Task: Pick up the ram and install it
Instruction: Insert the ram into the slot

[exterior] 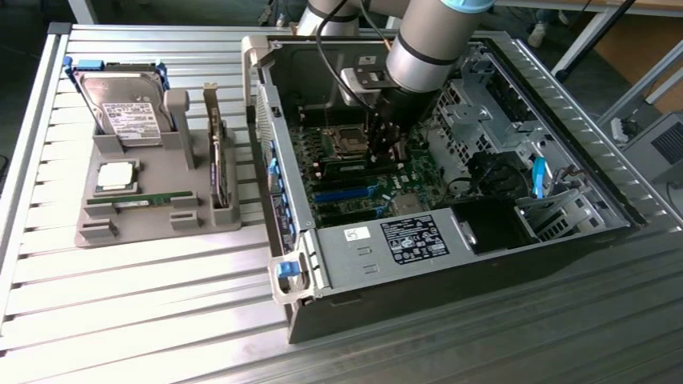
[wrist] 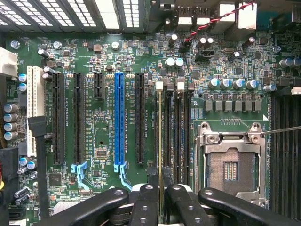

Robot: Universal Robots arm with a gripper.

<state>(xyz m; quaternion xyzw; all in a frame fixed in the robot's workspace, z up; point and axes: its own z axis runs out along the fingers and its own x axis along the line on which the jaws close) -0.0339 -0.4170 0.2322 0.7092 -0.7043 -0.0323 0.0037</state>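
Green ram (wrist: 159,141) stands edge-on in a motherboard (wrist: 103,141) slot, gripped between the nearly closed jaws. Gripper (exterior: 385,140) is inside the open case (exterior: 449,264).

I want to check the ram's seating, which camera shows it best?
The wrist view: the ram appears edge-on, standing in a memory slot with the gripper closed on it. In the exterior view the arm covers part of that spot.
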